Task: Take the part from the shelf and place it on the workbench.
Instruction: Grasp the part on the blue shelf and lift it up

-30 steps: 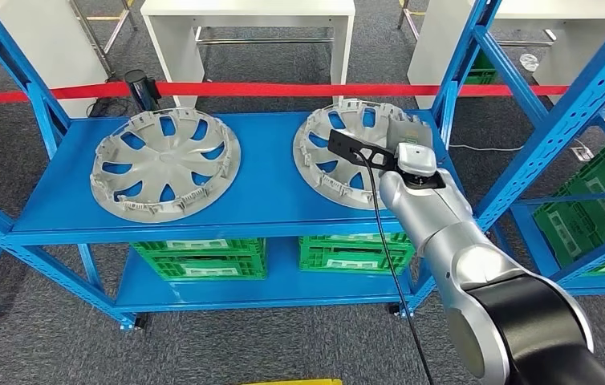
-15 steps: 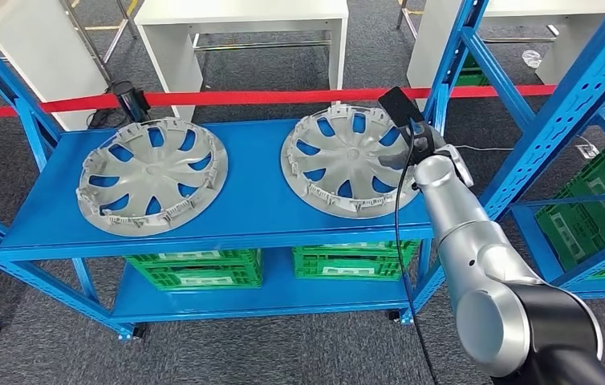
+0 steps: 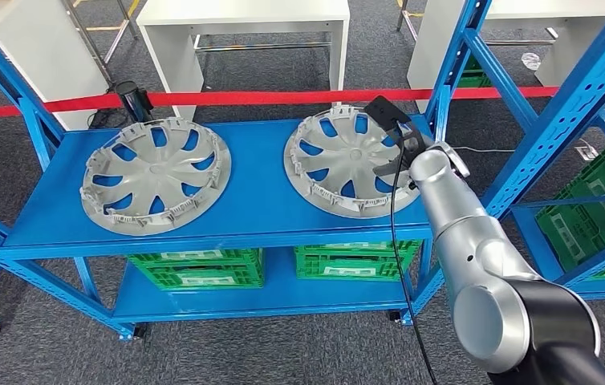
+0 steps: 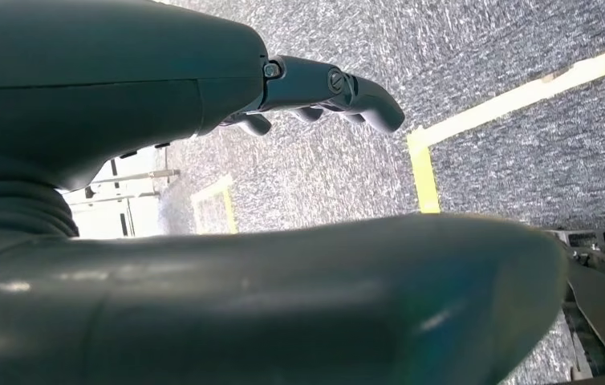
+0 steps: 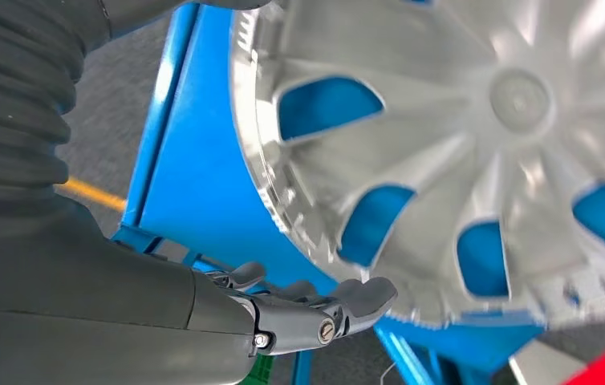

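We have our right hand [image 5: 299, 309] beside the right-edge wheel cover [image 3: 347, 163] on the blue shelf [image 3: 259, 200], fingers [image 5: 363, 295] apart and seemingly empty. We should slide them under its near rim, then close firmly.

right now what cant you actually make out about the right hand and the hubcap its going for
- Right hand: in the head view the silver forearm and wrist camera mount cover it.
- Contact with the right hubcap: the right wrist view shows fingers beside its rim, touching or not unclear.
- Hubcap far edge: cut off by the right wrist view's borders, and blurred.
- Left hand: over carpet, thumb blocks much of that view.
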